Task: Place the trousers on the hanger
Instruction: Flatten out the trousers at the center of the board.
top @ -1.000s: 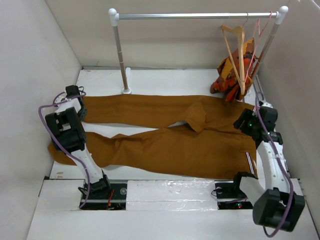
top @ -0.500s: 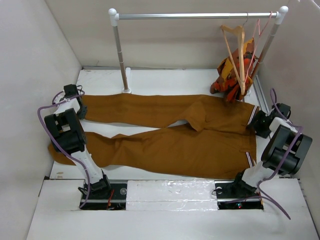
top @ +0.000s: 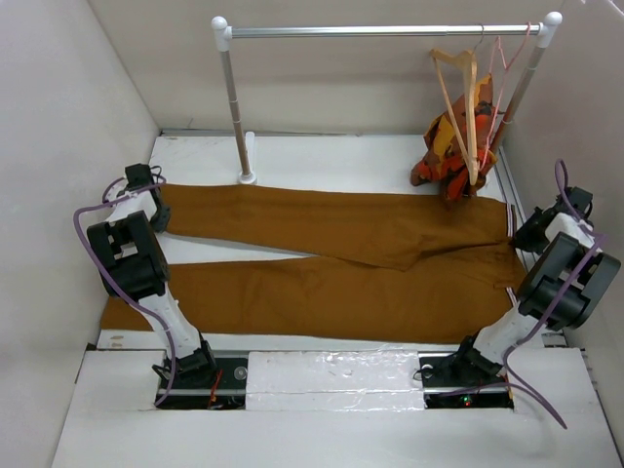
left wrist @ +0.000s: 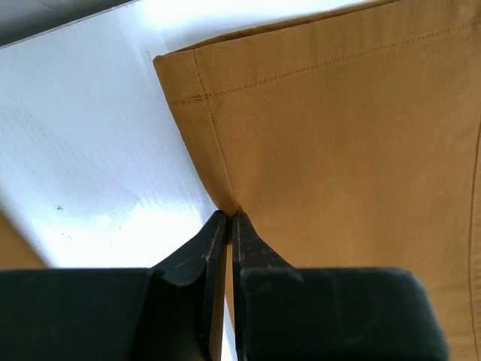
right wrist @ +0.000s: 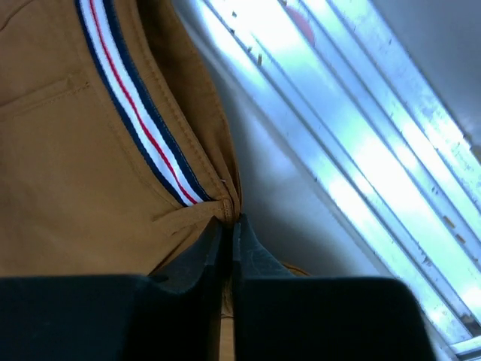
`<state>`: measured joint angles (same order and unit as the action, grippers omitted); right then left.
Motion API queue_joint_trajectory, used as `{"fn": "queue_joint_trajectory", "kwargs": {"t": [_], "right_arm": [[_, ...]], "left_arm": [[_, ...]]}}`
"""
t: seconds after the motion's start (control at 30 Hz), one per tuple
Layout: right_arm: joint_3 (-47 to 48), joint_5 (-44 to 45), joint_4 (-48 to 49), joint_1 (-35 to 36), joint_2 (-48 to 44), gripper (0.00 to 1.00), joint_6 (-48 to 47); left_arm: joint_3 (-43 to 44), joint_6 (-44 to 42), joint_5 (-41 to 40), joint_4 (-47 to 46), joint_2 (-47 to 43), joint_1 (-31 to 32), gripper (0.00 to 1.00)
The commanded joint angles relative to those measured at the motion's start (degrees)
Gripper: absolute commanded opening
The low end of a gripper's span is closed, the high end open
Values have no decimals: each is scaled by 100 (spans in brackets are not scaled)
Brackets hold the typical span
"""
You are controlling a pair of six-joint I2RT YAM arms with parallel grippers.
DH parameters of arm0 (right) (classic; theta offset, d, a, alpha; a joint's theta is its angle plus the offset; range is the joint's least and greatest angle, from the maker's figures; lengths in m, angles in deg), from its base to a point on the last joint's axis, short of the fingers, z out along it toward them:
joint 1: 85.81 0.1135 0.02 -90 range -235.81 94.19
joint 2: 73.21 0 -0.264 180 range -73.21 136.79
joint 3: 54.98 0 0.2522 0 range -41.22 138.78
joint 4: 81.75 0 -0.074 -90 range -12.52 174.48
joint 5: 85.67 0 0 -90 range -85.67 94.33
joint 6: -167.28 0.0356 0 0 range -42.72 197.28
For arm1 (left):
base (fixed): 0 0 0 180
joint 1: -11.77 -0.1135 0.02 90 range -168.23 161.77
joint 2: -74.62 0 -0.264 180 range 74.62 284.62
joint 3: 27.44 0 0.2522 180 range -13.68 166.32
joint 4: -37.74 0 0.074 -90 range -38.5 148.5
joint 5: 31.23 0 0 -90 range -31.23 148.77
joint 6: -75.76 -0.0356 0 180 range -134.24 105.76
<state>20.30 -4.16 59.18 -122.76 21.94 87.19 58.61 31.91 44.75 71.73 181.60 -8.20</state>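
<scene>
White table (top: 341, 156), trousers (top: 322, 283) hem in left end effector (left wrist: 228, 215)

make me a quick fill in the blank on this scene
The left pincer is shut on the trousers' leg ____.
The right pincer grips their striped ____.
The hanger hangs from the ____.
Missing: hem; waistband; rail.
</scene>
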Motion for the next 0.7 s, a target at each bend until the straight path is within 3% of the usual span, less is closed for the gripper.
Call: {"fn": "queue_joint_trajectory", "kwargs": {"t": [0.0,0.03,0.07,0.13,0.17,0.27,0.3,0.4,0.43,0.5,0.6,0.63,0.67], "right_arm": [[457,576,78,73,257,13,-138],[510,611,34,143,328,19,-165],[545,638,34,144,328,33,-174],[616,568,34,144,285,42,-174],[659,481,-1,144,241,56,-148],[931,217,-141,380,-30,68,-121],[1063,182,-281,460,-154,68,-104],[986,-29,-309,951,-968,66,1],[707,-152,-257,1101,-1233,65,72],[258,-626,-29,1652,-2109,61,351],[-805,-891,288,2600,-3061,49,599],[-1025,-908,263,2814,-3604,43,600],[-1445,-1152,228,3025,-3861,28,582]], "left_arm": [[294,-45,-338,25,-125,-42,0],[329,-53,-338,8,-125,-42,0],[416,-54,-356,7,-125,-42,0],[549,-45,-391,77,-98,-42,0],[662,-36,-382,86,-107,-42,0],[970,-27,-110,104,-124,-42,0],[1015,-71,47,52,-194,-42,0],[1033,-185,443,-37,-413,36,37],[989,-194,427,-10,-502,98,56],[647,-255,252,-10,-991,299,65],[-379,-168,172,-89,-2070,353,62],[-670,-116,137,-133,-2380,353,60],[-1212,-133,84,-168,-2688,353,59]]}}
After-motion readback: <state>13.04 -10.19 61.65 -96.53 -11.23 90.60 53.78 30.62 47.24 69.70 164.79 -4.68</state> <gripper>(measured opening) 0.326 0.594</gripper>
